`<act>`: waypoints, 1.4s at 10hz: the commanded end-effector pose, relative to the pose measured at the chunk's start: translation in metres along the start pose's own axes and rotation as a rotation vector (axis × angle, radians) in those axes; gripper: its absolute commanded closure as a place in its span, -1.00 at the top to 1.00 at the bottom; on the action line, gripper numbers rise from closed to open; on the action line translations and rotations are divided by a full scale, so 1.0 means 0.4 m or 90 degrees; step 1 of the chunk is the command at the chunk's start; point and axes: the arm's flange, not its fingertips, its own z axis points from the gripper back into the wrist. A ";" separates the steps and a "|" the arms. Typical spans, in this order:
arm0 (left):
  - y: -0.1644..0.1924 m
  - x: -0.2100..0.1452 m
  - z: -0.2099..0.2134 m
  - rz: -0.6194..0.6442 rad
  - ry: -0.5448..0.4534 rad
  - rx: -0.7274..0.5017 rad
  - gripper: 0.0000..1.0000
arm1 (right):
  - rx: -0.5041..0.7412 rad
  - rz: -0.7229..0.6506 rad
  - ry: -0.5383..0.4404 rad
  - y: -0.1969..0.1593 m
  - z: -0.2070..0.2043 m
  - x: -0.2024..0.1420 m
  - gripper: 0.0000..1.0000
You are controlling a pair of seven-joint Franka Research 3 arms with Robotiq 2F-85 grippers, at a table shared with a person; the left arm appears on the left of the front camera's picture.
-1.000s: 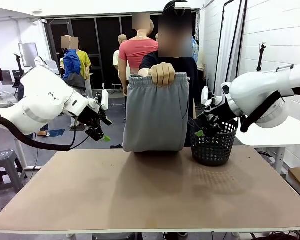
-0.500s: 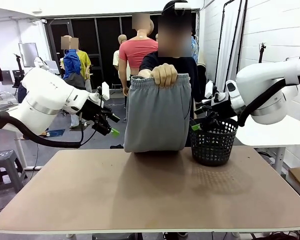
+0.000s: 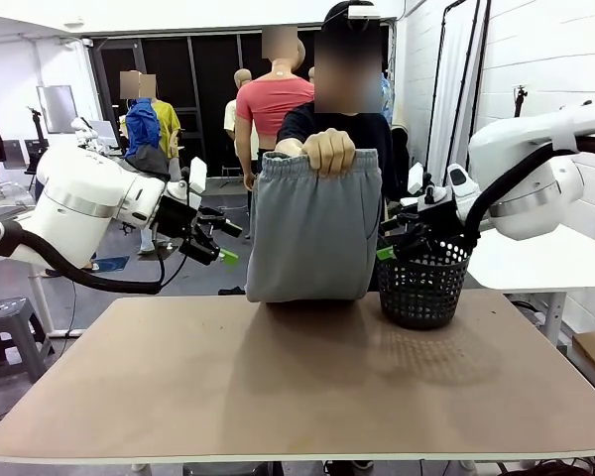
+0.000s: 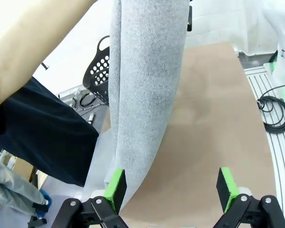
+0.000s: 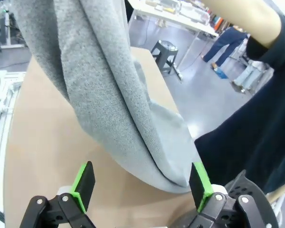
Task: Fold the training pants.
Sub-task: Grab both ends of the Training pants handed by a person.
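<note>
A person across the table holds the light grey training pants (image 3: 312,223) up by the gathered waistband with one hand (image 3: 326,149). Their lower end hangs in the air above the table. My left gripper (image 3: 223,243) hovers open to the left of the pants, pointing at them. In the left wrist view the hanging pants (image 4: 147,80) are just ahead of its green fingertips (image 4: 116,186), not touching. My right gripper (image 3: 395,238) is open at the pants' right side, above the basket. The right wrist view has the pants (image 5: 104,99) ahead of its open fingers (image 5: 84,181).
A black mesh basket (image 3: 422,288) stands on the far right of the brown table (image 3: 297,387). The person's dark shirt (image 5: 256,118) is close behind the pants. Other people stand farther back. The near half of the table is bare.
Both arms have closed in on the pants: the left gripper rose and moved right, the right gripper moved left and lifted a little. The person keeps the pants held up.
</note>
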 end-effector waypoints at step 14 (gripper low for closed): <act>0.018 0.031 -0.110 -0.005 -0.203 0.020 1.00 | 0.055 0.023 -0.208 0.043 -0.077 0.016 1.00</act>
